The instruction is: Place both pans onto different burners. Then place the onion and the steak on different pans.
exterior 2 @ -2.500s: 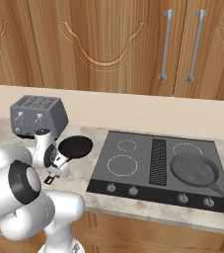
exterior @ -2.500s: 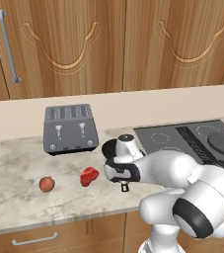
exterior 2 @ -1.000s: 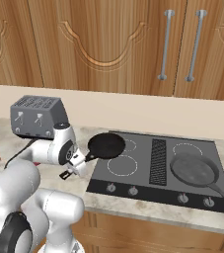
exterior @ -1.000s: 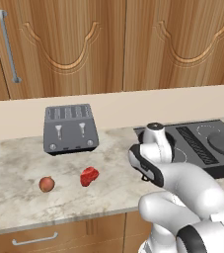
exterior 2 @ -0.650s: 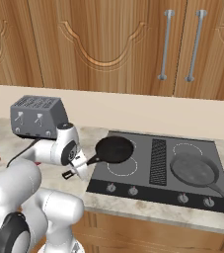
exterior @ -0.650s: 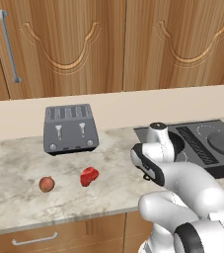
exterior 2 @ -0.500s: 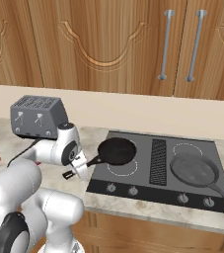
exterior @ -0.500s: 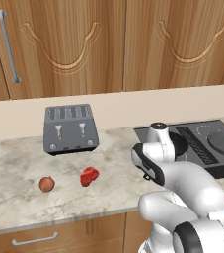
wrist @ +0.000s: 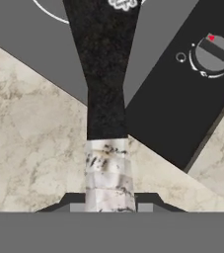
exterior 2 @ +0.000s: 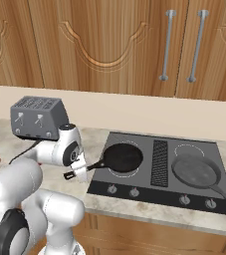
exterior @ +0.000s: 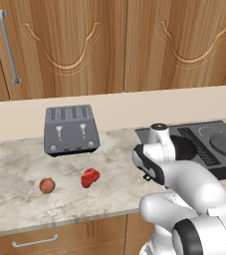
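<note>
Your gripper (exterior 2: 78,172) stays clamped on the pale middle of the handle of the black pan (exterior 2: 122,157), which sits over the cooktop's (exterior 2: 157,199) front-left burner (wrist: 49,12). Beyond it, the grey pan (exterior 2: 195,172) already rests on a right burner. Still to come: the onion (exterior: 47,185) and steak (exterior: 89,177), both waiting on the counter (exterior: 15,174) near the toaster (exterior: 70,129).

I work in a home kitchen: wooden cabinets (exterior 2: 99,45), marble counter (exterior: 15,184), toaster (exterior: 70,130), built-in cooktop (exterior 2: 159,174) before me.
</note>
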